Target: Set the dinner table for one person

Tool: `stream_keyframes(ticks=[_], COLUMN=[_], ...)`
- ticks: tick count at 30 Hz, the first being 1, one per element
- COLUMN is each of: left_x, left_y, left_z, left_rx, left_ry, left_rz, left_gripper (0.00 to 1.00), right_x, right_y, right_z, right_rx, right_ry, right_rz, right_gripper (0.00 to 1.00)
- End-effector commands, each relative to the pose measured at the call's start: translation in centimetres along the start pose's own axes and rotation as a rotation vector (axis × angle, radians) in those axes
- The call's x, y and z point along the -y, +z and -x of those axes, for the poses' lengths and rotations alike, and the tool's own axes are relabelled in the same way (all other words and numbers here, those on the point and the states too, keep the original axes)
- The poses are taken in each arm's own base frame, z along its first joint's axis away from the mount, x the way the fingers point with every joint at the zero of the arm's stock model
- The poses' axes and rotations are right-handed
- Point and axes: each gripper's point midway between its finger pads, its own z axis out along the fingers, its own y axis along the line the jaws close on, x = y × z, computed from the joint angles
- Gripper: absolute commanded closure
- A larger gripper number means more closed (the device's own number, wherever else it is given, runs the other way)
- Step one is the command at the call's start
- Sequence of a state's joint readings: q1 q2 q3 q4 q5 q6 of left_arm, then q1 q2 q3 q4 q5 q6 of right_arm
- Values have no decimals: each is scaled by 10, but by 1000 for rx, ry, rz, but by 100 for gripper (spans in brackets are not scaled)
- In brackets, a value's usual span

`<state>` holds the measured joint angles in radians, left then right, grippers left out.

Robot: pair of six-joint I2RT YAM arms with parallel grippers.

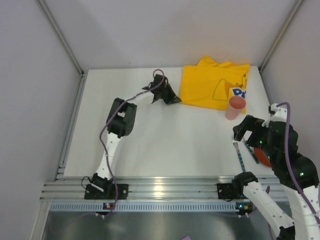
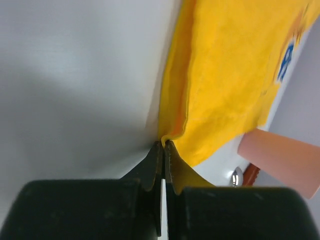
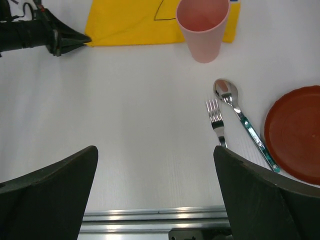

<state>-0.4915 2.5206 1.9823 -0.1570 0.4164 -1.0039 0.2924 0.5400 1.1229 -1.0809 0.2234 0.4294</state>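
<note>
Left pincer (image 2: 163,146) clamped on near-left corner of the yellow cartoon-printed cloth mat (image 1: 210,87), at the far side of the matte white desk (image 1: 160,145). Pull low and slow: pink plastic cup (image 1: 235,106) stands at its edge. Right pincer (image 3: 155,150) gapes wide, holding nothing.

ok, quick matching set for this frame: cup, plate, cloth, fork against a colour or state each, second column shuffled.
1 cup
2 plate
3 cloth
4 fork

A silver, next to the spoon
B yellow, pinched by the left gripper
C pink, upright
D round, brown-red

Pairs: 1-C, 2-D, 3-B, 4-A
</note>
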Motion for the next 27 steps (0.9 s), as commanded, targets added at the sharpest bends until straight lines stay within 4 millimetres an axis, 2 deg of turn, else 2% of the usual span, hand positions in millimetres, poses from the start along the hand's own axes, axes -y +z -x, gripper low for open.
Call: stream_keyframes(ticks=[1,2,3,4,5,6,7,8,9,10,11,13,14,15,16,17,18,19,20,21,23,24,27], left_x=[-78,-79,-98,-118,-128,-147,-168,-175,-198,-227,-221,-228,-210,-204,-198,-179,-160,-154,-134,-111,-86,-70,-71], left_y=[-100,-125,-141,-168,-187,-206,-233,-252,-281,-305,-324,-336,-347,-348,-338,-339,-323,-314,-307,-286,-266,-248,-211], left_z=[91,107,109,131,140,140,156,155,164,159,161,150,148,144,126,122,108,93,83,61,43,25,-8], left_rx=[179,217,203,241,256,245,278,280,323,320,354,359,380,381,344,360,329,310,305,262,249,213,135], left_ry=[-41,-5,-18,-30,7,-15,-42,-43,-92,-168,-181,-188,-138,-119,-105,-75,-31,-22,18,80,106,138,82], left_rz=[214,235,297,339,385,466,517,572,648,688,661,634,614,604,591,554,523,530,507,484,440,400,356], left_gripper=[100,100,100,100,100,100,94,74,40,16,1,1,1,1,1,1,1,1,1,1,1,1,1], right_x=[-13,-17,-19,-20,-24,-26,-28,-31,-33,-34,-36,-36,-35,-35,-35,-35,-36,-36,-37,-38,-40,-40,-45], right_y=[10,11,13,15,16,17,18,18,18,17,17,16,16,16,16,17,17,20,21,22,27,29,34], right_z=[11,10,8,5,5,4,2,2,0,0,0,-3,-4,-6,-9,-11,-11,-15,-16,-16,-19,-20,-24], right_rx=[36,33,26,18,14,11,1,-3,-10,-12,-16,-17,-16,-19,-22,-27,-26,-39,-42,-46,-61,-67,-89], right_ry=[-22,-22,-23,-22,-20,-19,-19,-19,-19,-21,-21,-25,-27,-26,-29,-31,-31,-34,-35,-33,-34,-34,-32], right_rz=[56,74,85,93,113,124,131,149,156,162,174,181,184,186,191,194,199,200,206,211,212,210,232], right_gripper=[0,0,0,0,0,0,0,0,0,0,0,0,0,0,0,0,0,0,0,0,0,0,0])
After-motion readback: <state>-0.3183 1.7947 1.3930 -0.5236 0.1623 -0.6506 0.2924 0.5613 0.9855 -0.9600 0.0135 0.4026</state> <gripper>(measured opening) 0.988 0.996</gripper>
